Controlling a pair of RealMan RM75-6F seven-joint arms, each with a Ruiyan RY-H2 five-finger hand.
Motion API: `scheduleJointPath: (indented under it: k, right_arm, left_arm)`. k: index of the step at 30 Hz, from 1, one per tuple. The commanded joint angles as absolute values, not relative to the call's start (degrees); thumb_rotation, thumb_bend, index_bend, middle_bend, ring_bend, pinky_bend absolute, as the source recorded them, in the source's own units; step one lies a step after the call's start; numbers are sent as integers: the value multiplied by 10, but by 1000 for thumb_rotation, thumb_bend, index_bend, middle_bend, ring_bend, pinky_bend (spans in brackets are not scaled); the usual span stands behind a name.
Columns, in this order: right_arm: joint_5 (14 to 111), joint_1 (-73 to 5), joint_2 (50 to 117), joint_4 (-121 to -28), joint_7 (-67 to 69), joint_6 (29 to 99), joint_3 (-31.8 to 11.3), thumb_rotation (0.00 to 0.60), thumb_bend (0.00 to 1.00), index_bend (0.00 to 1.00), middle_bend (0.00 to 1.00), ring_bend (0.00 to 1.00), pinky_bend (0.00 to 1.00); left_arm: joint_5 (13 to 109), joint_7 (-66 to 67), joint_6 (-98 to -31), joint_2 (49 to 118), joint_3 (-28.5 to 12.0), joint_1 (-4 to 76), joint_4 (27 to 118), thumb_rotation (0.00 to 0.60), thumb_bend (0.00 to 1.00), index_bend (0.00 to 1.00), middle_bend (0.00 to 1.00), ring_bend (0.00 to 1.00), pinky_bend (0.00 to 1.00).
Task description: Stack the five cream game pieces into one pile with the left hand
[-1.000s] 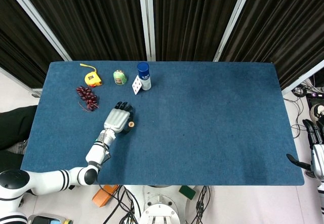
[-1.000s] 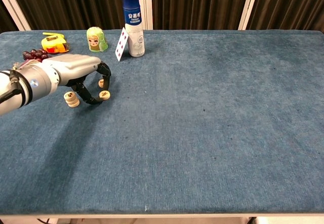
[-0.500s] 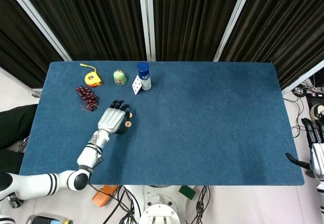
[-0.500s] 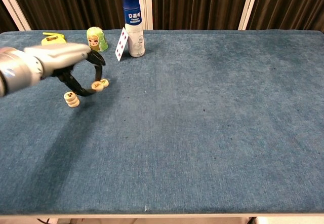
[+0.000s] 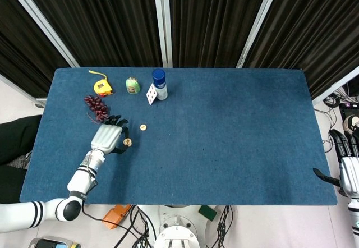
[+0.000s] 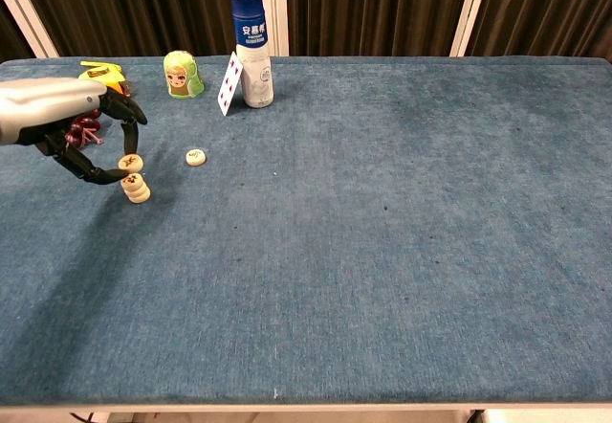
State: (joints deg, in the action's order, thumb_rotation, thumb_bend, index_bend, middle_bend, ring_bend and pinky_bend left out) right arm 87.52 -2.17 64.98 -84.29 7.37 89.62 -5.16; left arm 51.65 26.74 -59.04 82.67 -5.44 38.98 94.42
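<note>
Nearest us, our left hand [image 6: 67, 122] comes in from the left over the blue desk [image 6: 382, 251], its dark fingers [image 6: 129, 117] curled down and pinching one cream game piece [image 6: 129, 163] just above the small pile [image 6: 139, 189] of cream pieces. We can tell from here that the pile holds about three pieces. One more loose piece [image 6: 195, 157] lies flat just right of the pile, apart from it. Our right hand [image 5: 346, 166] hangs off the right edge of the desk, fingers spread and holding nothing.

Farther back stand the grapes [image 5: 96, 106], yellow tape measure [image 5: 102, 85], small green doll [image 6: 182, 74], playing card [image 6: 229, 82] and blue-capped bottle [image 6: 251, 45].

The risk we see is in the release: if the held piece comes down off-centre or tilted, it may slide off or topple the pile. The curled fingers sit close to the pile and could knock it as they open.

The chest view shows the pile's height and the gap under the held piece; the head view hides most of that beneath our hand but shows the loose piece's spacing.
</note>
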Motion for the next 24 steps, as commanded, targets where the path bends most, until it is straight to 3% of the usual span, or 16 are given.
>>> scheduleJointPath:
  k: [1,24]
  right_arm:
    - [874,-20,648,-843,74,898,-51,600,154,5,136,0,91]
    - [874,-17,649,-841,77,903,-50,600,154,5,136,0,91]
  left_arm:
    - [515,263,-588,833,-54,388,934,600,323,509,137,0,3]
    - [507,267,-583,850,-55,386,901,600,310,500,136,0,2]
